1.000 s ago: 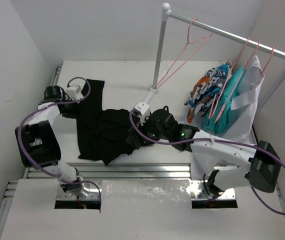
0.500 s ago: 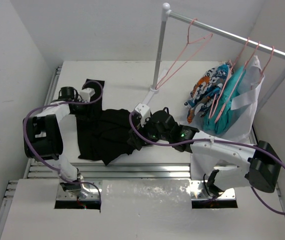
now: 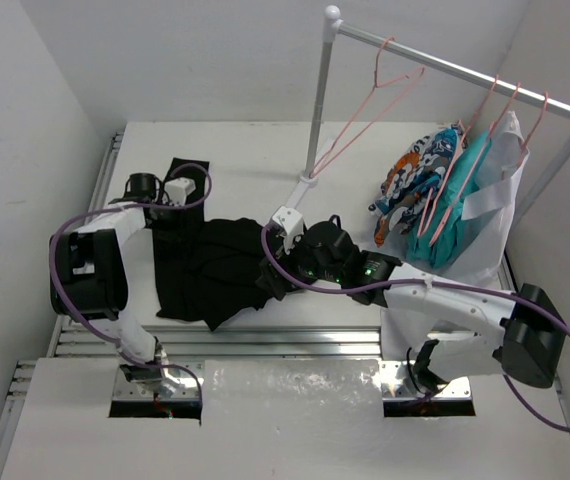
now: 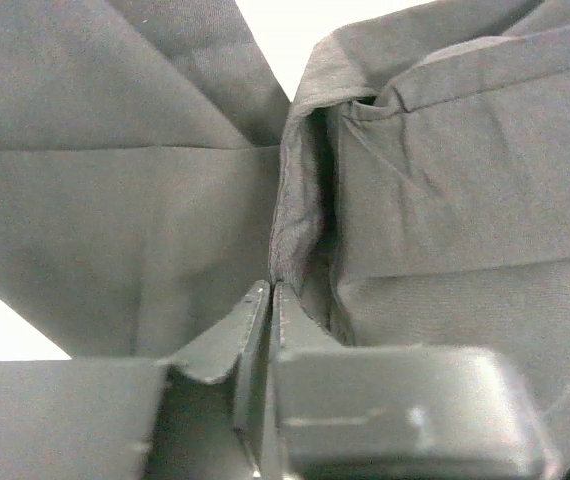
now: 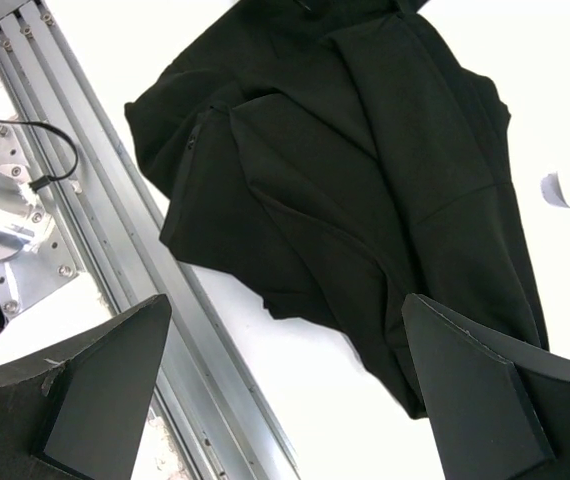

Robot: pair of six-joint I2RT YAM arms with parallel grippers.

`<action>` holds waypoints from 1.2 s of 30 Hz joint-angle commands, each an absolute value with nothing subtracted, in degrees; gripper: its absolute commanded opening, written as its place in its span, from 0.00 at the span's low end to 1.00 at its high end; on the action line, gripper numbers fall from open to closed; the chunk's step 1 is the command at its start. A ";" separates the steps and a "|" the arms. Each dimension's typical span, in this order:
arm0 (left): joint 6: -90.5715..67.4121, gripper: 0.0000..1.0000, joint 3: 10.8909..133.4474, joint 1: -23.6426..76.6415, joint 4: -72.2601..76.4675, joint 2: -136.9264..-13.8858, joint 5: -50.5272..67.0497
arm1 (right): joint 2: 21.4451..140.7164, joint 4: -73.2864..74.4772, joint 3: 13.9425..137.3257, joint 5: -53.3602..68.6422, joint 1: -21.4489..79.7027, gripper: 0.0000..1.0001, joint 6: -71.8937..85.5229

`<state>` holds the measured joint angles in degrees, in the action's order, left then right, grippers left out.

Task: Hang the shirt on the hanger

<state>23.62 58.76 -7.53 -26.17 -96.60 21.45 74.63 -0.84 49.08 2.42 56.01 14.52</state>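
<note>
Right gripper (image 5: 285,310): jaws wide apart, holding nothing, above shirt's (image 3: 210,265) right edge, frame centre. Shirt crumpled, centre-left on table (image 3: 255,140); white tabletop shows past far edge. Left gripper (image 4: 268,300): closed on shirt fold, upper left. Hanger (image 3: 365,124): on rail (image 3: 445,65), upper right, left of hung garments (image 3: 445,215).

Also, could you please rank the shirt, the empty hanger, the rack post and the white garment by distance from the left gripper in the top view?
1. shirt, pinched by the left gripper
2. rack post, mid-table
3. hanger, on the rail beyond
4. white garment, far right
</note>
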 commanded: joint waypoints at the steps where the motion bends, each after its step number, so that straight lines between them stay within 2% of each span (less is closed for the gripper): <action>1: 24.60 0.00 58.10 -6.68 -26.54 -94.48 22.14 | 72.69 -2.46 48.78 1.32 56.07 0.99 13.80; 5: 24.53 0.00 57.22 -6.77 -26.28 -93.17 24.69 | 71.28 -2.90 48.08 0.44 56.07 0.99 13.89; 11: 20.48 0.00 60.20 -5.11 -24.70 -76.93 30.84 | 68.73 -3.25 47.02 0.18 56.07 0.99 14.33; 16: 17.58 0.00 65.48 11.14 -30.22 -72.07 32.33 | 67.50 -4.84 45.88 -2.45 56.07 0.99 16.08; 20: 19.41 0.00 62.94 24.22 -31.20 -69.71 31.55 | 63.12 -4.30 42.91 -9.65 55.99 0.99 19.59; 22: 21.43 0.00 61.36 27.32 -31.46 -68.91 31.90 | 58.48 -5.88 40.44 -13.25 55.99 0.99 20.82; 24: 25.82 0.17 59.42 31.98 -32.42 -67.85 32.08 | 55.47 -7.99 37.27 -16.33 55.99 0.99 22.23; 25: 27.14 0.30 58.28 33.47 -32.87 -67.42 32.17 | 53.28 -8.43 36.48 -17.13 56.07 0.99 22.32; 26: 29.59 0.53 58.01 36.10 -33.48 -67.33 32.34 | 52.48 -8.87 35.78 -17.83 56.07 0.99 22.41; 27: 30.66 0.62 58.01 36.73 -34.97 -67.32 32.78 | 51.86 -8.96 35.60 -18.28 55.99 0.99 22.33; 29: 32.08 0.71 59.23 36.91 -36.03 -66.97 33.93 | 51.33 -8.70 35.68 -18.98 56.07 0.99 21.98; 33: 29.71 0.72 60.82 34.46 -32.97 -64.08 30.59 | 54.22 -8.35 37.00 -16.97 55.99 0.99 22.06; 36: 24.54 0.73 62.48 24.29 -29.19 -61.00 33.99 | 59.40 -8.17 39.19 -14.86 55.99 0.99 22.24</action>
<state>27.83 58.17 31.42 -35.22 -64.79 31.81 55.79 -6.44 36.16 -16.10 56.01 21.30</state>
